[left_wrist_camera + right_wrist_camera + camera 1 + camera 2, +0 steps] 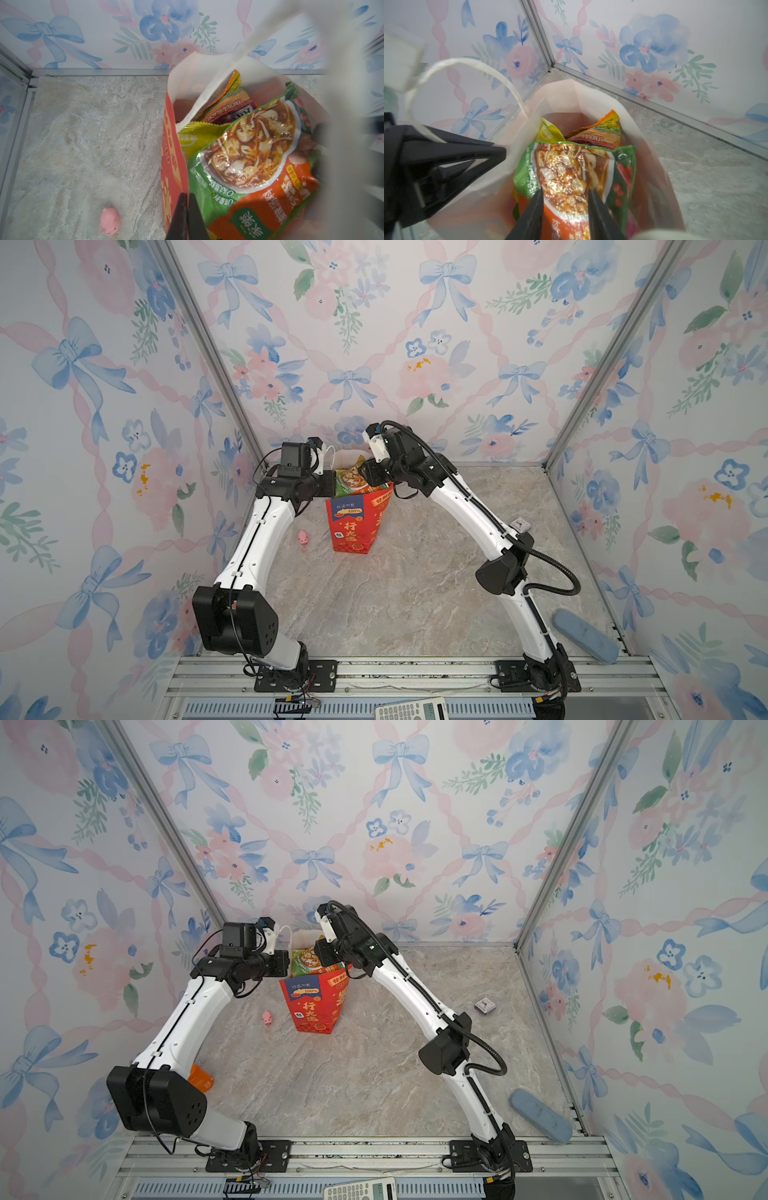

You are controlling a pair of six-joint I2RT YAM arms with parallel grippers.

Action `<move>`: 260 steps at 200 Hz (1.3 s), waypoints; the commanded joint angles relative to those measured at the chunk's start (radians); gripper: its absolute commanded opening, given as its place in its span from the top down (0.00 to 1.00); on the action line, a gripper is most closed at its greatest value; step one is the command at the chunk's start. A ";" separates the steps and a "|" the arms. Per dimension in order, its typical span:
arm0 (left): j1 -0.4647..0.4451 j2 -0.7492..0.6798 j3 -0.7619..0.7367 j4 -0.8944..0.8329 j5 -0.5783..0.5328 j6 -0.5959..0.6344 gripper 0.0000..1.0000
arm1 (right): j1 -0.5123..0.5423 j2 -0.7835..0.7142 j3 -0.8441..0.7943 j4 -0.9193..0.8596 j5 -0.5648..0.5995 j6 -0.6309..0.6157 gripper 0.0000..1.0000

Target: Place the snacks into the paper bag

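Paper bag (353, 531): blue label panel (347, 508) reads "100%"; large yellow characters "行大运" on the red front. Purple packet (224, 119) inside: "FOX'S", partly covered, and "LEMON & BLACKCU…", cut off. Green-orange packet (249, 166): Chinese print, "家樂" on a green label

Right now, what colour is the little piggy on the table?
Pink; the piggy shows best in the left wrist view.

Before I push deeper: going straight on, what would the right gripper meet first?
The right gripper would likely meet the glossy green-and-orange snack packet first, between its jaws inside the red paper bag; depth unclear.
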 commanded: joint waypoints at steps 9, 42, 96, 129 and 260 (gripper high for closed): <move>0.006 -0.019 -0.004 -0.005 0.026 0.013 1.00 | 0.020 0.082 0.038 0.014 0.104 -0.041 0.62; 0.006 -0.027 -0.006 -0.004 0.024 0.015 1.00 | 0.034 0.123 0.078 -0.014 0.113 -0.046 0.60; 0.006 -0.031 -0.005 -0.004 0.022 0.007 1.00 | 0.039 0.026 0.060 0.000 0.049 -0.039 0.50; 0.006 -0.037 -0.006 -0.005 0.002 0.003 1.00 | 0.038 -0.144 -0.048 0.095 -0.033 -0.039 0.39; 0.009 -0.096 -0.013 -0.003 -0.046 -0.015 0.08 | -0.011 -0.836 -0.993 0.545 0.045 -0.099 0.03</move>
